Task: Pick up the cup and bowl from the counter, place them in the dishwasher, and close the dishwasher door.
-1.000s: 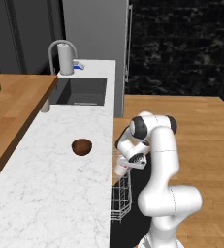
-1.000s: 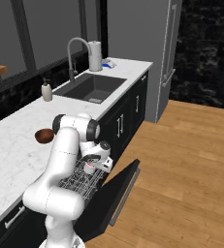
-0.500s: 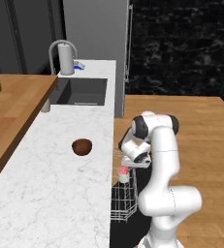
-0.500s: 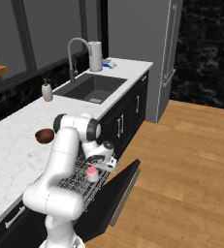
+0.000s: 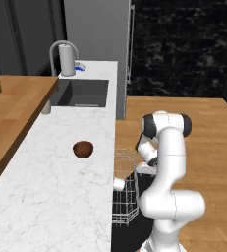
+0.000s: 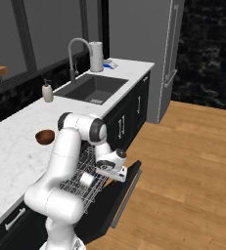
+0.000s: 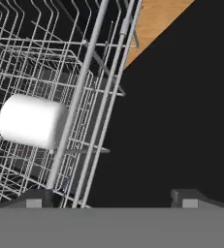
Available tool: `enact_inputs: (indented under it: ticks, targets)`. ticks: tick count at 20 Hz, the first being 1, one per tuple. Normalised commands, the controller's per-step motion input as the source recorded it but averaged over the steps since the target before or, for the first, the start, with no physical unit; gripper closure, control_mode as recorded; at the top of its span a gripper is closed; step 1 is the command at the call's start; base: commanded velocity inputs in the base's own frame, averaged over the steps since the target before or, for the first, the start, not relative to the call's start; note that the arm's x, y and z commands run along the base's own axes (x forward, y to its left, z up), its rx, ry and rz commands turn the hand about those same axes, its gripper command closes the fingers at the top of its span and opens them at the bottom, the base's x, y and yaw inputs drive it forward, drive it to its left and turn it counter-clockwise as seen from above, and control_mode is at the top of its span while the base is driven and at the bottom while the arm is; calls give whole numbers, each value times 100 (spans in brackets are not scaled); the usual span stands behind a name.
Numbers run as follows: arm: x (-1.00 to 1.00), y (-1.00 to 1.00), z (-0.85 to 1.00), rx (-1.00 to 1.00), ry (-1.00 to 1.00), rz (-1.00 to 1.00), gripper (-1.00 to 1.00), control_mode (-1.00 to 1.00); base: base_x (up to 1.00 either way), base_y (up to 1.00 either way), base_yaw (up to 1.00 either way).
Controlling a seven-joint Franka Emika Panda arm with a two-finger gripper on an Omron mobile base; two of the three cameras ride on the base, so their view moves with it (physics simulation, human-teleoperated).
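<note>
white wire rack (image 7: 84, 97), veined marble counter (image 5: 51, 197)

I see arm (image 5: 166, 172) at lower right of left base frame: glossy white rounded shells, fat tubular links, bulbous elbow housing. Dark grey-black band caps shoulder-like joint at top; second dark ring at wrist joint below it. In right base frame, same white links at lower left, black joint collar near centre. Hand block white, boxy, flat-sided, dark underside. Gripper (image 7: 111, 201): two small dark grey finger tips (image 7: 33, 199), squared, lighter pad faces. No cables, screws or markings visible to me.
</note>
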Motion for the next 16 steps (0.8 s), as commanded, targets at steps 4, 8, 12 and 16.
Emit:
enact_inputs:
  ticks: [4, 8, 12, 16]
  targets:
    - [-42, 0, 100, 15, -7, 0, -100, -100, 0, 0, 0]
    - [2, 16, 100, 9, -7, 0, -100, -100, 0, 0, 0]
    - [37, 19, 100, 8, 8, 0, -100, -100, 0, 0, 0]
    - [29, 4, 100, 9, 19, 0, -100, -100, 0, 0, 0]
